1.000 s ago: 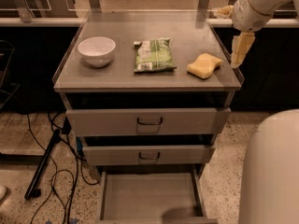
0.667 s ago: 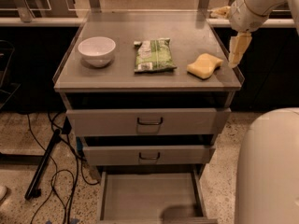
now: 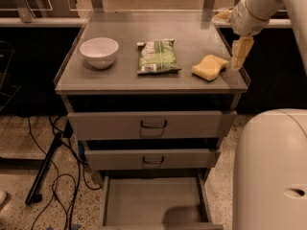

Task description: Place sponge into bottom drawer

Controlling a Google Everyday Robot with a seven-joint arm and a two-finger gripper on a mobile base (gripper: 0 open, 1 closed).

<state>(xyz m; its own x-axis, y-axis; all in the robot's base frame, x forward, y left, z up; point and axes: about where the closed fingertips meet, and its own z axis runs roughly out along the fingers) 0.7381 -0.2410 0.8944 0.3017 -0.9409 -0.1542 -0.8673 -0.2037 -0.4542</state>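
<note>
Gripper [image 3: 241, 54] hangs just right of the pale yellow wavy foam sponge [image 3: 209, 67], wide open; shallow grey metal bottom drawer [image 3: 153, 201] stands open, seemingly to receive it

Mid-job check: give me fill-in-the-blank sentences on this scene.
The pale yellow foam sponge lies on the ___ of the grey cabinet.
The green snack packet lies ___ the white round bowl and the sponge.
The grey metal bottom drawer stands pulled ___.
The gripper hangs right beside the ___.
Missing: top; between; open; sponge.
</note>
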